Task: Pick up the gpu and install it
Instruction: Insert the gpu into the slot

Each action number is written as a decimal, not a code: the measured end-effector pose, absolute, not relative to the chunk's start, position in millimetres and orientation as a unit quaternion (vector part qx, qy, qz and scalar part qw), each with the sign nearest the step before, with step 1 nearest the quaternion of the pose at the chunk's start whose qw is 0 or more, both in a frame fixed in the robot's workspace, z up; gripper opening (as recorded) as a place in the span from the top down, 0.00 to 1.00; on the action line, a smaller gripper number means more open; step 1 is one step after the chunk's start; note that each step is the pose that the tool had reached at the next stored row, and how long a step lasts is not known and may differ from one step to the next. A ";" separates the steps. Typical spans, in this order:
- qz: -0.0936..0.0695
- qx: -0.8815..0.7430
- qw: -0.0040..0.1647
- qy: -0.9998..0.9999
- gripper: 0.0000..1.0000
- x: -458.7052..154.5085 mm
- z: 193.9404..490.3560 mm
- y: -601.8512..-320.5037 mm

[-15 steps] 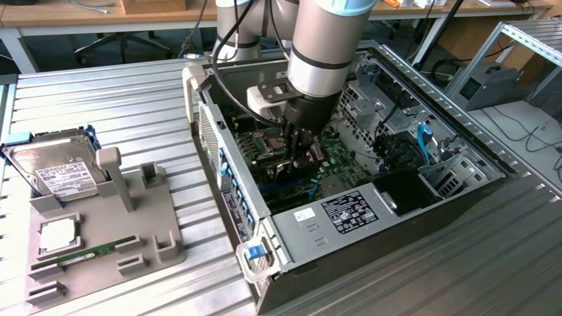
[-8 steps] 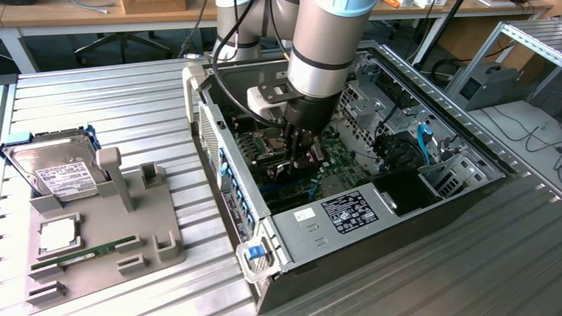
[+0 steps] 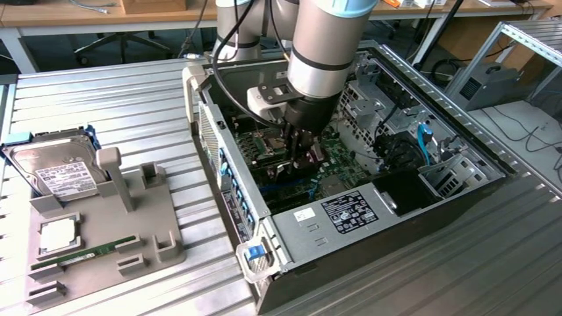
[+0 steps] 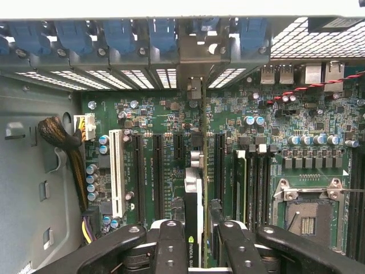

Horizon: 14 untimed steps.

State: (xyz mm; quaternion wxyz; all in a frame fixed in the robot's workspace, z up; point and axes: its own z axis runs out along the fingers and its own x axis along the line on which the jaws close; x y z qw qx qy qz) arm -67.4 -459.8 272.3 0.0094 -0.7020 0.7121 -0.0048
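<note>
The gpu (image 4: 194,185) hangs edge-on between my fingers (image 4: 171,245), its thin dark body with a green-lettered label pointing down at the motherboard (image 4: 159,114). My gripper (image 4: 197,242) is shut on it, just above the black expansion slots (image 4: 157,177), with its metal bracket end toward the rear slot openings (image 4: 195,88). In the exterior view the gripper (image 3: 299,146) reaches deep into the open computer case (image 3: 351,217), with the gpu (image 3: 307,158) a dark sliver below it. Whether the card's edge touches a slot is hidden.
A white slot (image 4: 116,171) and a cable bundle (image 4: 68,154) lie beside the black slots, a CPU socket (image 4: 308,211) on the other side. On the exterior view's left a grey holder (image 3: 149,217) carries a hard drive (image 3: 57,174), a chip (image 3: 57,236) and a green memory stick (image 3: 83,253).
</note>
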 end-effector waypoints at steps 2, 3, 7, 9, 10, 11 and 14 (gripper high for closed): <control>-0.005 -0.702 0.009 0.712 0.73 -67.4 272.3 -459.8; -0.005 -0.702 0.010 0.712 0.73 -67.4 272.2 -459.8; -0.004 -0.702 0.010 0.712 0.73 -67.4 272.1 -459.8; -0.004 -0.702 0.010 0.712 0.73 -67.4 271.3 -459.8; -0.004 -0.702 0.010 0.712 0.73 -67.4 271.2 -459.8; -0.004 -0.702 0.010 0.712 0.73 -67.4 271.0 -459.8; -0.004 -0.702 0.010 0.712 0.73 -67.4 270.4 -459.8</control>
